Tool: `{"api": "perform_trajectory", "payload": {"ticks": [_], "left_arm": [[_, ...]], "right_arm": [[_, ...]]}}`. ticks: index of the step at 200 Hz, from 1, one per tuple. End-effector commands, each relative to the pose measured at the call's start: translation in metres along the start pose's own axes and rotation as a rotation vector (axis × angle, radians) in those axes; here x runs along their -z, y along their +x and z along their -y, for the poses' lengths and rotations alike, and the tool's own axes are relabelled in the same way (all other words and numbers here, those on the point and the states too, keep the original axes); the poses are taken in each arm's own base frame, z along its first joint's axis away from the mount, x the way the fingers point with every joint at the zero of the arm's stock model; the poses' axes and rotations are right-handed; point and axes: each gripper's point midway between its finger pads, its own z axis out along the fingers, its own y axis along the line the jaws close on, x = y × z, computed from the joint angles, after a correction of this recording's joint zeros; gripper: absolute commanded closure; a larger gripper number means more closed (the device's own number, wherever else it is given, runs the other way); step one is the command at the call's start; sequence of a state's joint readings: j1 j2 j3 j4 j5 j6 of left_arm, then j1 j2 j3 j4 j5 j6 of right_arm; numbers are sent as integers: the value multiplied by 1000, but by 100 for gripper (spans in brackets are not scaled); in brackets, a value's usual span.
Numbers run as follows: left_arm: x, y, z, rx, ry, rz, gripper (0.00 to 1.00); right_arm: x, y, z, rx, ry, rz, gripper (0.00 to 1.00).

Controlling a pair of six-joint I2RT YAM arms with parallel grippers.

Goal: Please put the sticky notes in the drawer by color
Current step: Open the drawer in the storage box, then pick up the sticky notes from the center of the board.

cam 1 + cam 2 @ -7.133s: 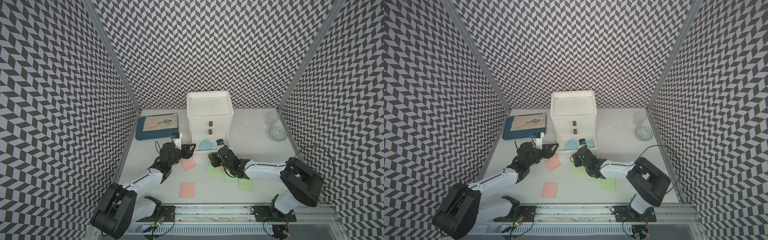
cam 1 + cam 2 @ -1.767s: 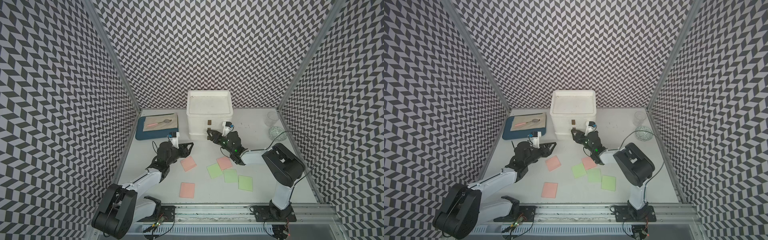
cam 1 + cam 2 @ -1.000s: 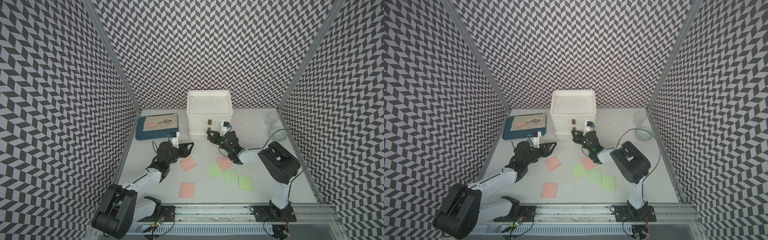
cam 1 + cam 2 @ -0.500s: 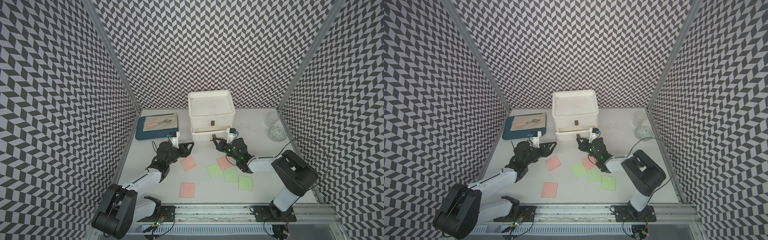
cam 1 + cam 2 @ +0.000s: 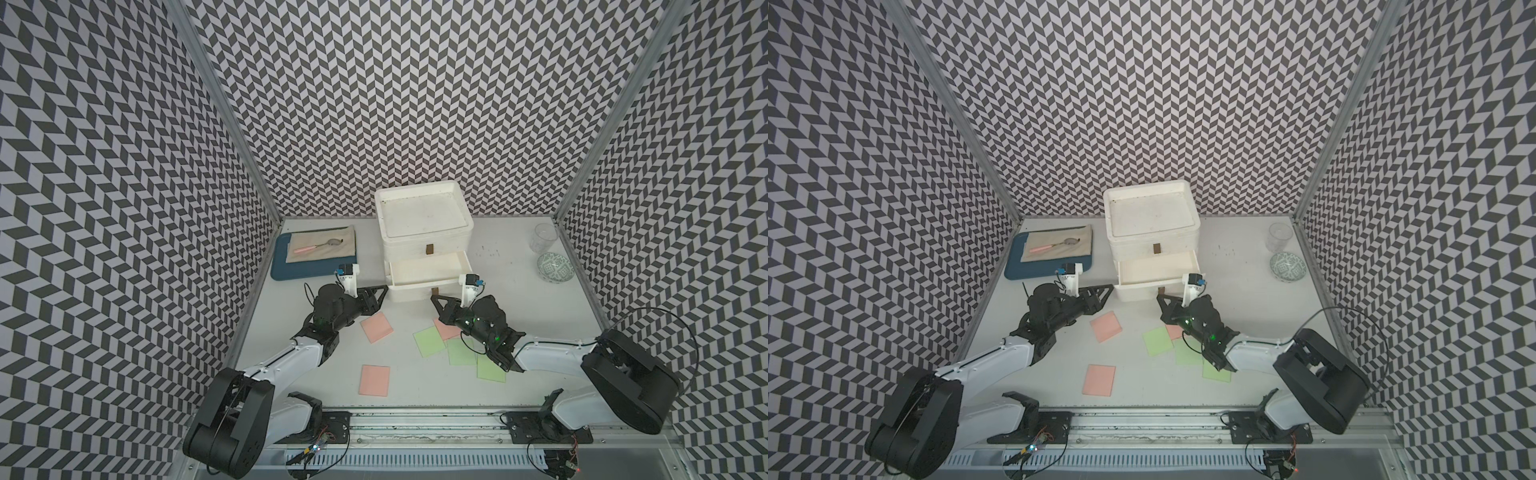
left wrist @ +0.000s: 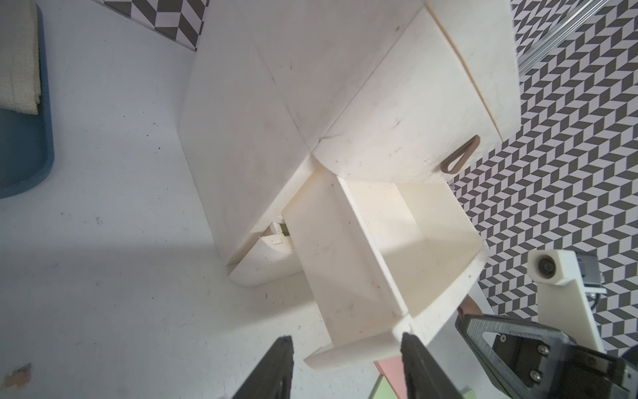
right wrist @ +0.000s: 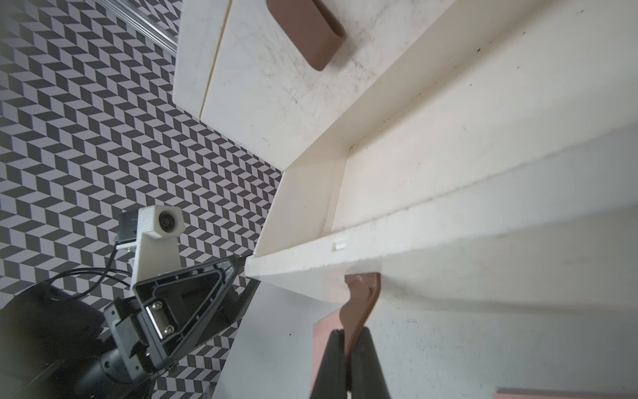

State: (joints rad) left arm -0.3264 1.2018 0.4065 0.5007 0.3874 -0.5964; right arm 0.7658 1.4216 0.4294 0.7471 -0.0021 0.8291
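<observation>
I find my right tool (image 7: 351,336) clamped on the brown tab (image 7: 360,297) of the open drawer (image 5: 409,291) dead ahead, while the half-spread, empty left tool (image 5: 380,291) lies nearer the pink sticky note (image 5: 376,327) just behind it.

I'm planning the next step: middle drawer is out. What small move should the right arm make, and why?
Probably open the right gripper to release the brown handle: the middle drawer stands well out, empty, and pink sticky notes lie nearby.
</observation>
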Motion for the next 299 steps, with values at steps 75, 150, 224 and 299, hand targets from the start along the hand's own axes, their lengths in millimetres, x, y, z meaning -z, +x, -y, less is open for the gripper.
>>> {"api": "perform_trajectory", "payload": {"ticks": [75, 150, 224, 299], "left_arm": [[4, -4, 5, -16, 24, 24, 46], [5, -5, 7, -20, 29, 30, 46], [14, -7, 32, -81, 52, 70, 46], [9, 9, 69, -155, 103, 60, 46]], "right_arm": [[10, -3, -23, 56, -27, 34, 99], [37, -27, -29, 144, 64, 60, 52], [104, 31, 39, 181, 392, -301, 14], [139, 76, 89, 120, 617, -423, 4]]}}
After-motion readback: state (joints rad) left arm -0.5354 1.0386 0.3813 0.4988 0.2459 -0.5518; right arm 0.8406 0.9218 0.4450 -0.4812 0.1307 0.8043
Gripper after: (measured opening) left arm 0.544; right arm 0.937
